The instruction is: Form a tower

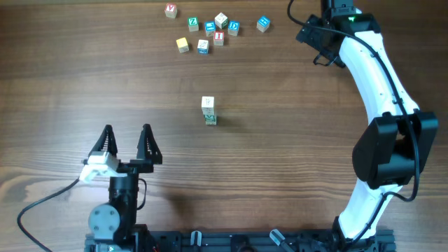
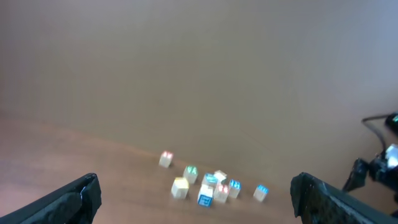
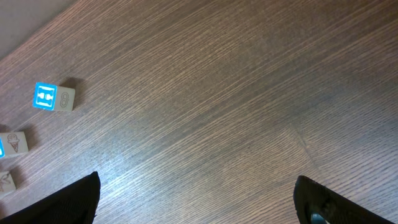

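Note:
The tower [image 1: 208, 110] is a short one-cube-wide stack of pale cubes with green prints, standing alone mid-table. My left gripper [image 1: 127, 129] hovers near the front left, open, well short and left of the tower. In the left wrist view the left gripper [image 2: 196, 200] holds nothing, and the tower is out of that view. My right arm [image 1: 371, 77] reaches to the far right edge; its fingers are in view overhead. In the right wrist view the right gripper [image 3: 196, 202] is open over bare wood.
Several loose letter cubes [image 1: 210, 29] lie scattered at the far edge, with a red cube [image 1: 183, 44] nearest the left and a blue cube [image 1: 262, 24] apart on the right. That blue cube [image 3: 53, 98] lies left of my right gripper. The cluster of loose cubes [image 2: 208, 186] is blurred.

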You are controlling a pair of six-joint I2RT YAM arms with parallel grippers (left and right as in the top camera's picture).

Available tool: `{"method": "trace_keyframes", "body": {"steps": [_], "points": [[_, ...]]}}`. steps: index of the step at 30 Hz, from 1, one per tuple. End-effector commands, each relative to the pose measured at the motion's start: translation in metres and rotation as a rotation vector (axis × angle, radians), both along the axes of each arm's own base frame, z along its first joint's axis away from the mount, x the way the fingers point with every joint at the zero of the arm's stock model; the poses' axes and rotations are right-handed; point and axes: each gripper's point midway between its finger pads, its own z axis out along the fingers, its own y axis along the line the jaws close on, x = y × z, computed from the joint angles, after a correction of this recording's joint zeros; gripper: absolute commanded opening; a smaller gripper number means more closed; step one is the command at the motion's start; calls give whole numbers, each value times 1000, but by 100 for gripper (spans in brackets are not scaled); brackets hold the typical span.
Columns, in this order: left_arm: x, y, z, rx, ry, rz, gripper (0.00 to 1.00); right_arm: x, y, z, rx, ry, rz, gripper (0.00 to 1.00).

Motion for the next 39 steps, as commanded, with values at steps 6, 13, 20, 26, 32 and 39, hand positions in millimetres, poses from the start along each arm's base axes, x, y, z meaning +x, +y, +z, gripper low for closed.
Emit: {"method": "trace_keyframes", "body": {"steps": [6,13,20,26,32,39], "points": [[5,0,-73,10,291,-1,100,4,-2,23,-7,-54,0,100],[5,0,-72,10,291,-1,100,4,-2,23,-7,-54,1,100],[5,0,-72,10,291,-1,100,4,-2,23,-7,-54,0,100],[5,0,-72,9,290,-1,100,4,-2,23,-7,-54,0,100],[5,-6,-76,12,307,-35,100,4,-2,23,-7,-54,1,100],[8,-6,-90,13,371,-38,100,4,-2,23,-7,-54,1,100]]}}
